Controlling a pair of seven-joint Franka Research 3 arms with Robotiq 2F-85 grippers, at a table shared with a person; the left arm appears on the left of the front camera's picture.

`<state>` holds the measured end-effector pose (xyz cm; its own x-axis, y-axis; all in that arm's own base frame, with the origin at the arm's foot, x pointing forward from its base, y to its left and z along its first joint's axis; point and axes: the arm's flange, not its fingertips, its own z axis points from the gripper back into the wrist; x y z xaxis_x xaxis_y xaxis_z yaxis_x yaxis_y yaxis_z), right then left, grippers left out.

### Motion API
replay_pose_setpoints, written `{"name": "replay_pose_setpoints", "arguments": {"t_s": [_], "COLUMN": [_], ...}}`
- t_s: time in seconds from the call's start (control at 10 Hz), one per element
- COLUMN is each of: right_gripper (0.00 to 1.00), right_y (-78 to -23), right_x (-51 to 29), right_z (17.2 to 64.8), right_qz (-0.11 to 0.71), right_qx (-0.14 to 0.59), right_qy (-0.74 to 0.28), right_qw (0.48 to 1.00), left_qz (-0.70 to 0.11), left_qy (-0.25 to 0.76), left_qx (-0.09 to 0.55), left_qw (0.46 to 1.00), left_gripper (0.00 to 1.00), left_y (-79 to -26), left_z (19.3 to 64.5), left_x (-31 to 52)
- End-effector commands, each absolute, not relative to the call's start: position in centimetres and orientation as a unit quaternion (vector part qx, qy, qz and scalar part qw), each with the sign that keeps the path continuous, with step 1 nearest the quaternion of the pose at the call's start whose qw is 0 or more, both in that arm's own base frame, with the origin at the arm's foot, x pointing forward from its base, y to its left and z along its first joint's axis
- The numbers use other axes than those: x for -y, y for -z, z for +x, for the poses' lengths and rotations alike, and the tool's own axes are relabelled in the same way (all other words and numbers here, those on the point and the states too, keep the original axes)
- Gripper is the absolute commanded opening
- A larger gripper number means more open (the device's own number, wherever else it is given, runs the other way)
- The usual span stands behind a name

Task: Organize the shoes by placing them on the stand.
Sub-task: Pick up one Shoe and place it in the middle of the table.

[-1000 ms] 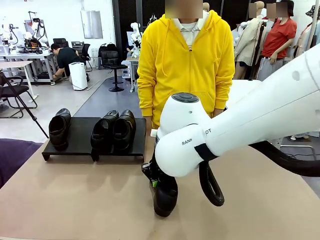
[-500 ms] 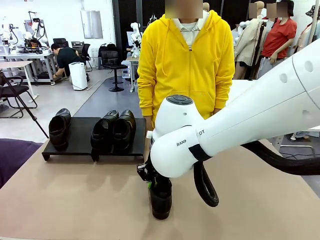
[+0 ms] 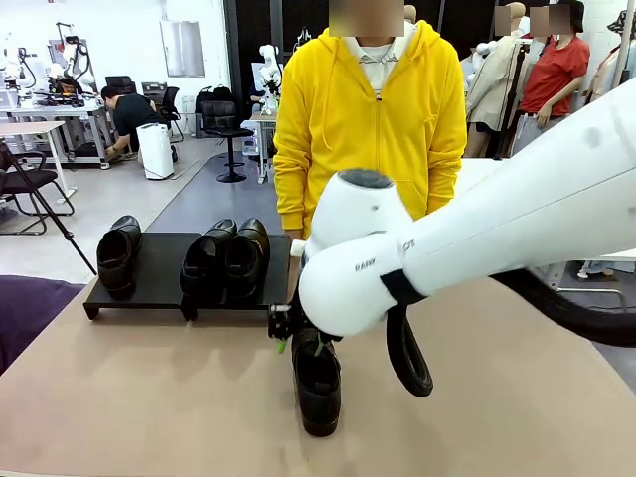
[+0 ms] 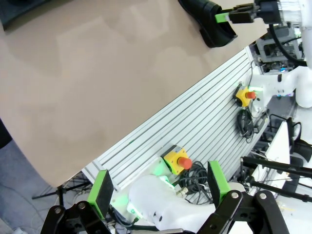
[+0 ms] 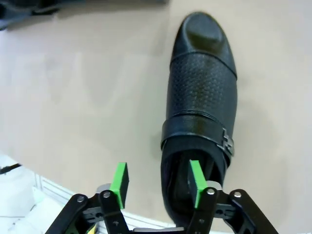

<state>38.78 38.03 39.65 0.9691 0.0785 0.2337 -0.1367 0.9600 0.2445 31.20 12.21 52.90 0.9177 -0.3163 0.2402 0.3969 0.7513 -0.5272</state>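
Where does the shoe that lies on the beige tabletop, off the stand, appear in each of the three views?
Front view: the shoe lies low in the middle, under the white arm, toe away from the camera.
Left wrist view: it sits at the top edge, right of centre.
Right wrist view: it runs from the top centre down to the bottom.
Shared landmark: the right tool, with one green pad inside the shoe's opening.

L gripper (image 4: 158, 187) open over table (image 4: 97, 73) edge; far off, R gripper (image 4: 234, 14) at shoe (image 4: 209, 24).
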Motion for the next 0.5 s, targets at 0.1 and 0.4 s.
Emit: {"name": "replay_pose_setpoints", "arguments": {"t_s": [0.1,0.4], "right_gripper": [1.00,1.00], "right_y": [-47.5,-51.1], "right_x": [-27.8,-12.5], "right_z": [34.6,30.0], "right_qz": [0.167,0.235], "right_qx": [0.118,0.056], "right_qy": [-0.087,-0.113], "right_qw": [0.975,0.964], "left_qz": [-0.294,-0.294], "left_qy": [0.187,0.187], "left_qx": [0.063,0.063], "left_qw": [0.935,0.935], "left_gripper": [1.00,1.00], "left_y": [-53.2,-53.2], "left_z": [31.1,31.1], "left_x": [-12.3,-12.3]}}
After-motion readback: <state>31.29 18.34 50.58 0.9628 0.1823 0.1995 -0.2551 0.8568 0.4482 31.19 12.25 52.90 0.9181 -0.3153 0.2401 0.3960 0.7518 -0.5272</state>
